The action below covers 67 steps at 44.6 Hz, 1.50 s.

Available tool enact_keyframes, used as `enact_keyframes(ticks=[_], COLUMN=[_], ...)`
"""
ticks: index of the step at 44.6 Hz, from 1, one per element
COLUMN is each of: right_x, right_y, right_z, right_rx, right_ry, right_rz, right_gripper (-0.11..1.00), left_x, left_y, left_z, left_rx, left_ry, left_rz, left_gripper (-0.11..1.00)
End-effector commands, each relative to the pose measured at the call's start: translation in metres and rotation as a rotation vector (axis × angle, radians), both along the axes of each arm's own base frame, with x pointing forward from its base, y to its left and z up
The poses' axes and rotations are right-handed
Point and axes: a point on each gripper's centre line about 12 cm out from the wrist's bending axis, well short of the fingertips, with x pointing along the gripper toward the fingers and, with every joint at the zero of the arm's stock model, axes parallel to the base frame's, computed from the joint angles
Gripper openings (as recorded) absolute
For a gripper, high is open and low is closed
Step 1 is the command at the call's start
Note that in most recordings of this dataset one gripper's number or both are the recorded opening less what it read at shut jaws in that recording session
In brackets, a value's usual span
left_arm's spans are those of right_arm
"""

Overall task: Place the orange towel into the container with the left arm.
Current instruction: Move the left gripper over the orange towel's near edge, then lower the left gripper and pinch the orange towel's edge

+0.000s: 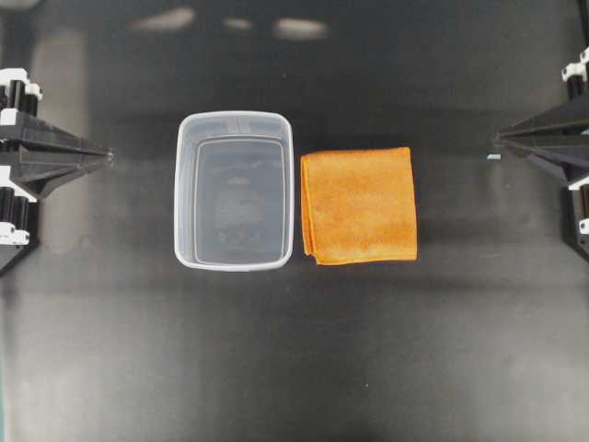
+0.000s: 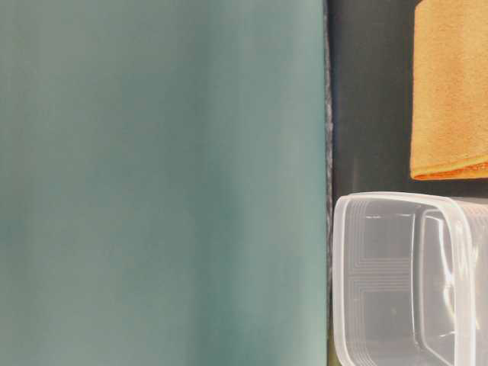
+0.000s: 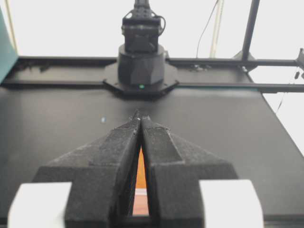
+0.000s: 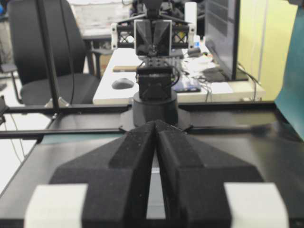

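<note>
The orange towel lies flat and folded on the black table, just right of the clear container, almost touching it. The container is empty and upright. Both show in the table-level view: the towel and the container. My left gripper is shut and empty at the table's left edge, pointing at the container. My right gripper is shut and empty at the right edge, pointing at the towel. In the left wrist view the gripper is closed, and a sliver of orange towel shows behind the fingers. The right wrist view shows its gripper closed.
A teal wall fills most of the table-level view. The opposite arm's base stands at the far table edge in the left wrist view, and the other base in the right wrist view. A chair and desk stand beyond the table.
</note>
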Motion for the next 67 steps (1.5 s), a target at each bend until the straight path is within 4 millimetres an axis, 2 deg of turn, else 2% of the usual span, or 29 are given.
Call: enact_keyframes(ticks=[1,5,18,24,30,33,36,42,45,47,52,57,60,67], right_x=[0.002,0.001,-0.001,-0.003,-0.007,-0.011,-0.015,-0.027,-0.031,-0.034,-0.04,-0.043,-0.043,-0.043], right_y=[0.002,0.002,0.001,-0.003,-0.005,-0.005,-0.005,-0.007,-0.008,-0.009,-0.012,-0.012,-0.012,-0.012], right_z=[0.002,0.0,-0.014,-0.016,-0.017,-0.015,-0.012,-0.01,-0.008,-0.005,0.0,0.0,-0.002,-0.004], right_rx=[0.017,0.046,0.133,0.136,0.138,0.137,0.137,0.137,0.137,0.136,0.135,0.14,0.149,0.17], right_ry=[-0.002,0.008,0.112,0.133,0.148,0.139,0.119,0.084,0.063,0.045,0.013,0.022,0.038,0.054], right_rz=[0.01,0.011,0.007,-0.014,-0.026,-0.026,-0.026,-0.039,-0.045,-0.051,-0.067,-0.069,-0.069,-0.069], right_gripper=[0.01,0.01,0.01,0.01,0.02,0.1,0.24,0.64,0.77,0.8,0.78,0.77,0.77,0.77], left_x=[0.017,0.031,0.078,0.102,0.128,0.142,0.152,0.18,0.193,0.2,0.223,0.249,0.265,0.296], left_y=[0.0,0.001,0.001,0.003,0.005,0.005,0.005,0.007,0.01,0.012,0.013,0.014,0.015,0.016], left_z=[0.005,0.002,0.003,0.009,0.004,0.003,0.003,-0.001,-0.005,-0.007,-0.021,-0.041,-0.053,-0.082], left_rx=[0.022,0.016,0.02,0.024,0.019,0.019,0.022,0.034,0.031,0.028,0.028,0.03,0.038,0.075], left_ry=[0.055,0.144,0.419,0.498,0.583,0.621,0.652,0.733,0.77,0.792,0.865,0.938,0.967,1.009], left_rz=[-0.004,0.0,0.006,0.013,0.019,0.02,0.02,0.023,0.029,0.035,0.037,0.036,0.034,0.015], left_gripper=[0.06,0.0,0.0,0.0,0.0,0.0,0.0,0.02,0.1,0.19,0.55,0.85,0.91,0.89])
